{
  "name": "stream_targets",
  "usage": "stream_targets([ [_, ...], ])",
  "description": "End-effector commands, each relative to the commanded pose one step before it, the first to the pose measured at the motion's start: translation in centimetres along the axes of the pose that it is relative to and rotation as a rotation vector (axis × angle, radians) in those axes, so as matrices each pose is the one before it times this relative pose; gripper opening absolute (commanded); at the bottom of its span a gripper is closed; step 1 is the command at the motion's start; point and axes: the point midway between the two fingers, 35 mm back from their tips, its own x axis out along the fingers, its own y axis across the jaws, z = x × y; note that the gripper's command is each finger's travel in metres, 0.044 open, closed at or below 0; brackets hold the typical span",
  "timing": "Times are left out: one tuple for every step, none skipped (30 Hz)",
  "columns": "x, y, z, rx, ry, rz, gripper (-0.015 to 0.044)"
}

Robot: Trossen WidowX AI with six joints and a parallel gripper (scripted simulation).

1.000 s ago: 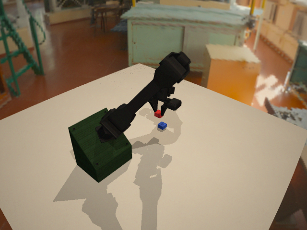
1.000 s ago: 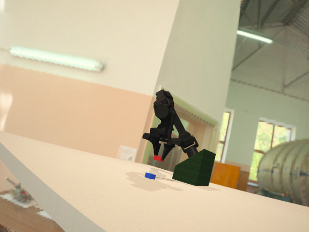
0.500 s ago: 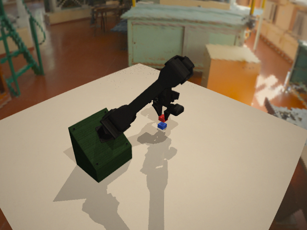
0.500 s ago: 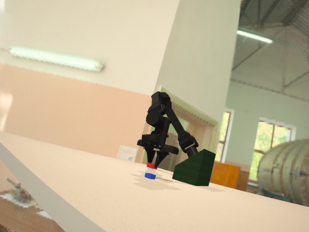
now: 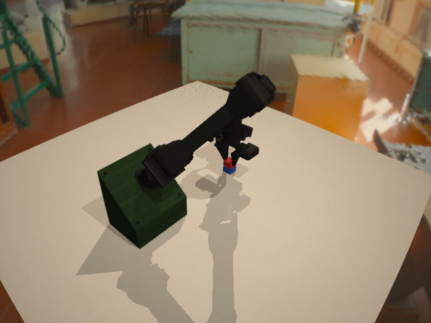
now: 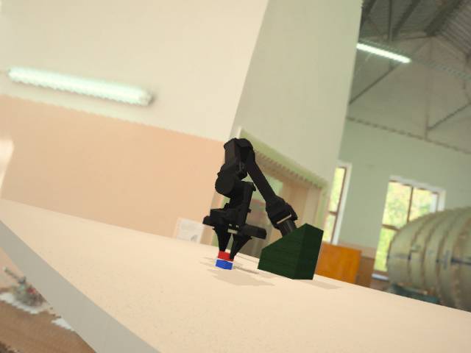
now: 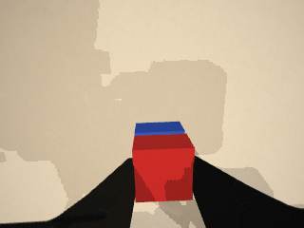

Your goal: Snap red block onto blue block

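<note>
We are working left to right in the exterior view. The blue block [image 5: 229,169] [image 6: 224,264] [image 7: 160,128] is sitting on the table [image 5: 295,225] [image 6: 228,315] [image 7: 266,57], with the red block [image 5: 229,162] [image 6: 225,255] [image 7: 163,175] directly above it; whether the two are touching or a sliver apart, we cannot tell. The gripper [image 5: 229,161] [image 6: 226,254] [image 7: 161,163] is pinching the red block by two opposite sides, jaws part-way closed on it. Farther right, the green base [image 5: 163,201] [image 6: 288,254] is standing well apart.

We are judging the step in hand as seating the red block. We should be checking that the edges are lining up, then pressing straight down, slowly and evenly, keeping the grip firm. Any sideways push could be tipping the red block or sliding the blue one. We should be opening only once the seam is closing all round.
</note>
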Motion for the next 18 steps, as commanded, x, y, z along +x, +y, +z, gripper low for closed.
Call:
stream_targets([
  [0.174,0.051,-0.036,-0.0069,0.00067,-0.00407,0.0000],
  [0.000,0.000,0.000,0.0000,0.00000,0.00000,0.0000],
  [0.000,0.000,0.000,0.0000,0.00000,0.00000,0.0000],
  [0.000,0.000,0.000,0.0000,0.00000,0.00000,0.0000],
  [0.000,0.000,0.000,0.0000,0.00000,0.00000,0.0000],
  [0.022,-0.001,0.002,0.0000,0.00000,-0.00001,0.0000],
  [0.047,-0.002,0.005,0.0000,0.00000,-0.00002,0.0000],
  [0.054,-0.002,0.006,0.0000,0.00000,-0.00003,0.0000],
  [0.070,0.000,0.002,0.0000,0.00000,-0.00003,0.0000],
  [0.065,0.000,0.002,0.0000,0.00000,-0.00003,0.0000],
  [0.024,0.000,0.001,0.0000,0.00000,-0.00001,0.0000],
  [0.000,0.000,0.000,0.0000,0.00000,0.00000,0.0000],
  [0.000,0.000,0.000,0.0000,0.00000,0.00000,0.0000],
  [0.026,0.000,0.000,0.0000,0.00000,-0.00001,0.0000],
  [0.046,0.000,0.001,0.0000,0.00000,-0.00002,0.0000],
  [0.068,-0.001,0.001,0.0000,0.00000,-0.00002,0.0000],
  [0.095,0.000,0.000,0.0000,0.00000,-0.00004,0.0000],
  [0.106,0.000,-0.001,0.0000,0.00001,-0.00004,0.0000],
])
